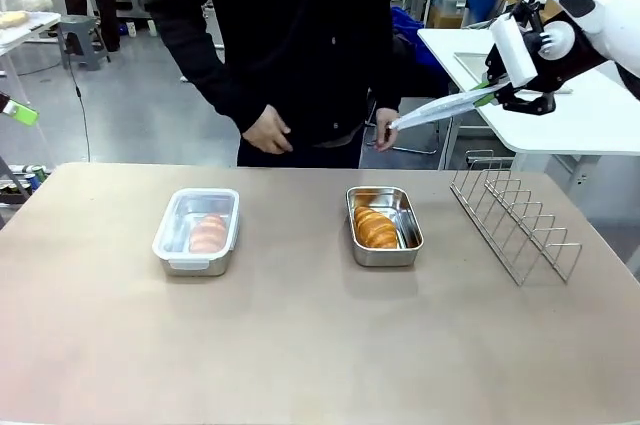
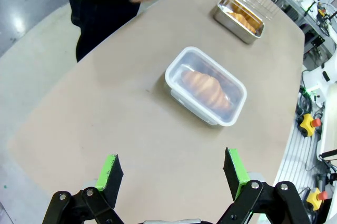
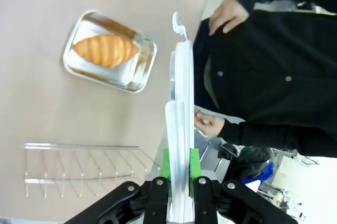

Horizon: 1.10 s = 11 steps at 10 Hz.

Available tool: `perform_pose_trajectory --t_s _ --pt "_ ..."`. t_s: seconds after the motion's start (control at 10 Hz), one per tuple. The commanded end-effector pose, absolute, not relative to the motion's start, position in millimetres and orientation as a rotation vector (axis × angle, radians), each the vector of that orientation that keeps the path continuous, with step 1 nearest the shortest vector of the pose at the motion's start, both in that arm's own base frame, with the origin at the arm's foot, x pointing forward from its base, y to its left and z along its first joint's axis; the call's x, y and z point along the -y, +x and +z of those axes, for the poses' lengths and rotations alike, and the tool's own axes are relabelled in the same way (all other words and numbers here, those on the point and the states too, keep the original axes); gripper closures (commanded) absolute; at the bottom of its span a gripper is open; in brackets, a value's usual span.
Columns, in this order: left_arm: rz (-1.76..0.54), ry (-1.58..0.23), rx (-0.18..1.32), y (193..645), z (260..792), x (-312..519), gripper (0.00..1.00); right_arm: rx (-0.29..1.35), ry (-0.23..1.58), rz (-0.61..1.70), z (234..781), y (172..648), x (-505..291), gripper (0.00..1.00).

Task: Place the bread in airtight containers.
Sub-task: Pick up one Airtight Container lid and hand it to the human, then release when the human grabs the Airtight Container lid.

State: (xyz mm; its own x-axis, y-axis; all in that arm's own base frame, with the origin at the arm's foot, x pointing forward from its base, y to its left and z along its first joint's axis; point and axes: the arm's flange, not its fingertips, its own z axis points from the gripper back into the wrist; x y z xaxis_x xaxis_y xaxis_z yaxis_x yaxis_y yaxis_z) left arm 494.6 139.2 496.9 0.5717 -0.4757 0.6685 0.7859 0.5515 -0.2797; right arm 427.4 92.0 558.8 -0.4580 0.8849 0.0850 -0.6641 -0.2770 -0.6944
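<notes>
Translucent lid (image 3: 178, 129) clamped in right gripper (image 3: 179, 167); left gripper (image 2: 174, 174) jaws apart.

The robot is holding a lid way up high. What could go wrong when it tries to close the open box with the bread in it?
1. The right tool pinches the lid only at one edge, so it might slip or tilt on the way down.
2. The lid is held high and off to the side of the open container, so it could land crooked and not clip.
3. The person's hand is near the lid's tip and could get bumped.
</notes>
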Motion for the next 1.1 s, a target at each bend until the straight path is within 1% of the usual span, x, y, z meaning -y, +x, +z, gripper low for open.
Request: perform_pose_trajectory --t_s 0.0,1.0 --pt "-0.808 -0.603 0.565 492.2 498.6 -137.1 0.0 0.789 -0.392 1.926 562.3 420.5 -92.0 1.0" --pt "-0.808 -0.603 0.565 492.2 498.6 -137.1 0.0 0.789 -0.392 1.926 562.3 420.5 -92.0 1.0"
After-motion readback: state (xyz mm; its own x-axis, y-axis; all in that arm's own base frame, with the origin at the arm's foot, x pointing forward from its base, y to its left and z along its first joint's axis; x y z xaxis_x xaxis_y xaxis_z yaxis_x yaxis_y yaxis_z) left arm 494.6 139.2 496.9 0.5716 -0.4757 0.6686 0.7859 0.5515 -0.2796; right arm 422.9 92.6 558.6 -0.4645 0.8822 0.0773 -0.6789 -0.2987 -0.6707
